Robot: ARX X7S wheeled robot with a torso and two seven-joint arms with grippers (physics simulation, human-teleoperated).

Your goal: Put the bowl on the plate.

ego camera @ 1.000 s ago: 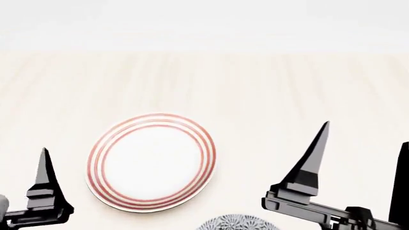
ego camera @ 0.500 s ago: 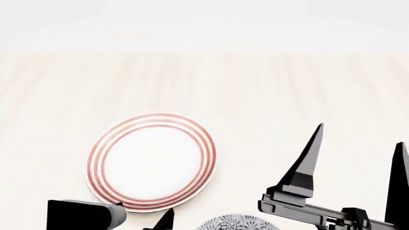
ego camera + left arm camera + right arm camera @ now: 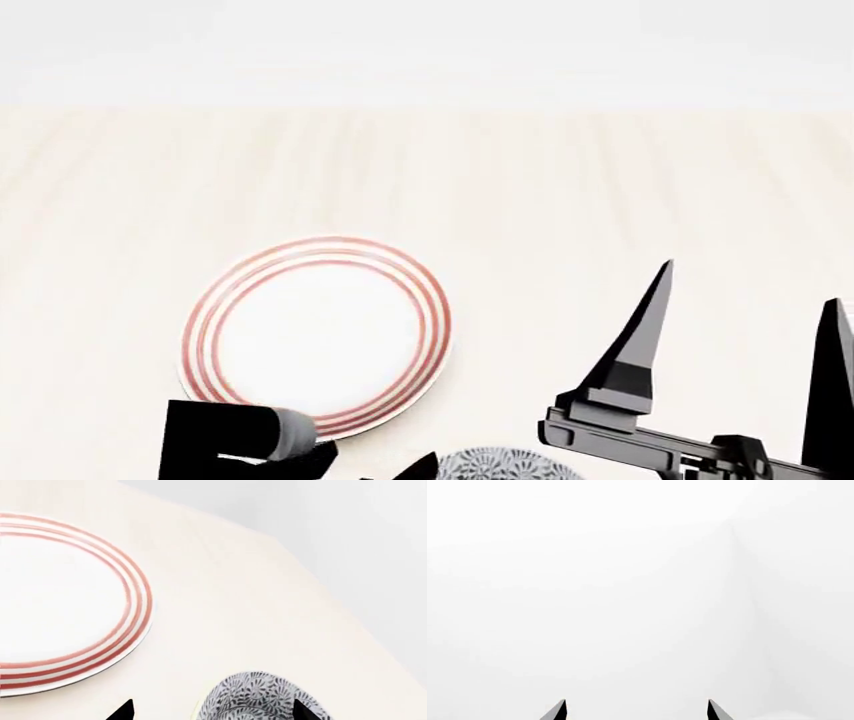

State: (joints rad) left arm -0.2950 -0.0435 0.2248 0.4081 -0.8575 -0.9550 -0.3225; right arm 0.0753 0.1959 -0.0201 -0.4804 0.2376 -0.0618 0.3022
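The plate (image 3: 318, 338), white with red rings, lies on the pale wooden table, left of centre. The grey-blue floral bowl (image 3: 501, 465) stands upright just in front and to the right of it, cut off by the head view's bottom edge. In the left wrist view the bowl (image 3: 263, 697) sits between the two dark tips of my left gripper (image 3: 212, 711), which is open and not touching it; the plate (image 3: 60, 605) lies beside it. My left arm (image 3: 234, 440) overlaps the plate's near rim. My right gripper (image 3: 749, 285) stands open to the right of the bowl, holding nothing.
The light wooden table (image 3: 561, 180) stretches away behind the plate towards a white wall. Only blank white shows past the open tips of the right gripper (image 3: 637, 710) in the right wrist view.
My left arm has swung rightward along the bottom of the head view, from the far left to the bowl. The right gripper shifted slightly left a second ago and has held still since.
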